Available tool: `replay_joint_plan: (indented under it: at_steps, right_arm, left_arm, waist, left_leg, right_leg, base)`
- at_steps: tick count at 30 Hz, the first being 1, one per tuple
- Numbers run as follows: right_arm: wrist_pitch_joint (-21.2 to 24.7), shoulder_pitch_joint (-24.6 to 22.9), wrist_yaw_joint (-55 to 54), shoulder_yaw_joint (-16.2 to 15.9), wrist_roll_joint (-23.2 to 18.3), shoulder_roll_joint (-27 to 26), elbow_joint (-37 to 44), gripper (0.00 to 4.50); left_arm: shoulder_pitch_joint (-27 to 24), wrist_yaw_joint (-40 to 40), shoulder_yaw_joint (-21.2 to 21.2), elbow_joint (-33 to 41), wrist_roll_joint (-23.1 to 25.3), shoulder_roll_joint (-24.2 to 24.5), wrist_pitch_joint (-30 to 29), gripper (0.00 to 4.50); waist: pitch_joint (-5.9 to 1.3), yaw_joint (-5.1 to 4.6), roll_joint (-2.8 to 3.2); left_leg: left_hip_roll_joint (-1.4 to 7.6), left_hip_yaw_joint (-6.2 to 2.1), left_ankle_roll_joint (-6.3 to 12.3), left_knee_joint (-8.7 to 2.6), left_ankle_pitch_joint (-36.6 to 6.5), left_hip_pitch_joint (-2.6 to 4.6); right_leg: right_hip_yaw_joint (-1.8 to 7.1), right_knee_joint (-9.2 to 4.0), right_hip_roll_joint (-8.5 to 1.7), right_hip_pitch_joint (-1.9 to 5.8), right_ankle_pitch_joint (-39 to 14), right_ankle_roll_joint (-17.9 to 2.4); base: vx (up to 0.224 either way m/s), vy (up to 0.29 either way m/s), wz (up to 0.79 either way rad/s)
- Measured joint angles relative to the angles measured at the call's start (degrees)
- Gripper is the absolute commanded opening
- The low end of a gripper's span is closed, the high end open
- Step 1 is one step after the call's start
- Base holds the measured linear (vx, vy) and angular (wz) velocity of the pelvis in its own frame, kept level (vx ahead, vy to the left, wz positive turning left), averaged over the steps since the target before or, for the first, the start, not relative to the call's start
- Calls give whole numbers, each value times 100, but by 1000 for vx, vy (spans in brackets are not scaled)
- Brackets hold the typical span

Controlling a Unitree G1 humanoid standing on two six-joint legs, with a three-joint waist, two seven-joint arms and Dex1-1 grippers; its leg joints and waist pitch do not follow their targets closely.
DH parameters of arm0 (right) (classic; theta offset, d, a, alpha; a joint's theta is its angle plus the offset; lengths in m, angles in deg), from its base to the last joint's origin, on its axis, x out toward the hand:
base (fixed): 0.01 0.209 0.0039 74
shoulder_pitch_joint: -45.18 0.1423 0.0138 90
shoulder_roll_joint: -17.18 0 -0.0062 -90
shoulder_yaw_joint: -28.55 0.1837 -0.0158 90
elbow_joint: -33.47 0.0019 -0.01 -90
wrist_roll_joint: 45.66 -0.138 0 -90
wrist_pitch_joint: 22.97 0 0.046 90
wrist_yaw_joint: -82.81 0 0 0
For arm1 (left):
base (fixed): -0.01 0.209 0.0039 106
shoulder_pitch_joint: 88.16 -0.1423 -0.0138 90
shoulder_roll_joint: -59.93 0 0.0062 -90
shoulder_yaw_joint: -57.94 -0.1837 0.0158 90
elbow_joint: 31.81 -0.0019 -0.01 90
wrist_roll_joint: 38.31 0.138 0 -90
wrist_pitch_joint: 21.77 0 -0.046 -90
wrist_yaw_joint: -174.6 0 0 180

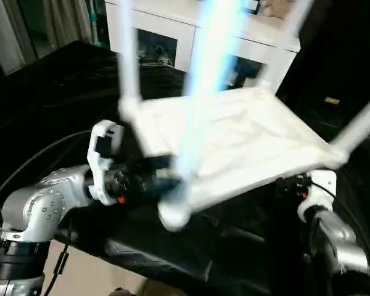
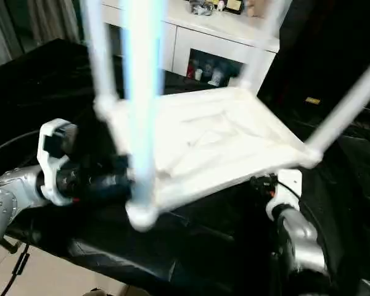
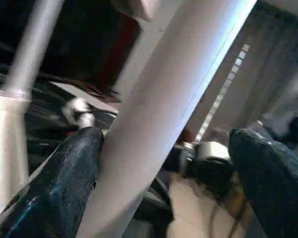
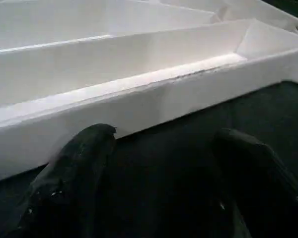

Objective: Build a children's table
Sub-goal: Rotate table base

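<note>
The children's table stands upside down on a black cloth. Its ribbed white tabletop [image 1: 246, 142] faces up, and white legs rise from the corner sockets, such as the near leg [image 1: 200, 92] and the right one [image 1: 364, 123]. My left gripper [image 3: 166, 135] is open around the near leg [image 3: 164, 114] just above its socket [image 1: 172, 213]. One finger [image 3: 74, 168] touches the leg and the other [image 3: 268, 173] stands well apart. My right gripper [image 4: 164, 133] is open and low over the cloth, against the tabletop's front-right rim [image 4: 139, 104], holding nothing.
A white glass-door cabinet [image 1: 166, 37] stands behind the work. The black cloth [image 1: 49, 92] covers the whole surface, and its front edge drops to the floor [image 1: 92, 277] at the lower left. Cables run along my left forearm [image 1: 43, 206].
</note>
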Motion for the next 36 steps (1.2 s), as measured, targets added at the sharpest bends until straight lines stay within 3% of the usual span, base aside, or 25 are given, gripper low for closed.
replay_joint_plan:
  at_steps: [10, 24, 30, 36]
  right_arm:
    - [-41, 651, 752, -583, 323, -168, -541, 377]
    - [-213, 1322, 1193, -980, 652, -452, -1234, 377]
    - [-413, 1370, 1214, -985, 666, -505, -1391, 377]
    - [-589, 1440, 1048, -959, 750, -492, -1484, 377]
  left_arm:
    - [692, -1, -906, -445, 619, -564, 348, 446]
    - [1340, -17, -1669, -1391, 1410, -1471, 1211, 446]
    - [1558, -821, -1903, -2274, 2275, -2127, 2141, 446]
    - [1868, -1536, -2113, -2978, 3105, -2159, 3156, 446]
  waist:
    - [-5, -113, -12]
    - [-5, -108, -18]
    - [-3, -77, -22]
    - [-3, -64, -22]
  left_leg:
    - [0, -1, 0, 12, 1, -2]
    - [3, -1, 2, 26, 1, -7]
    - [3, -3, 9, 31, 3, -10]
    - [4, -6, 13, 32, 7, -9]
  right_leg:
    - [-1, 7, 3, 1, 6, -7]
    - [-3, 6, 2, 2, 16, -19]
    - [-3, 3, -2, 4, 20, -19]
    - [-5, 5, -2, 5, 23, -18]
  base:
    - [0, 0, 0]
    - [0, 0, 0]
    - [0, 0, 0]
    - [0, 0, 0]
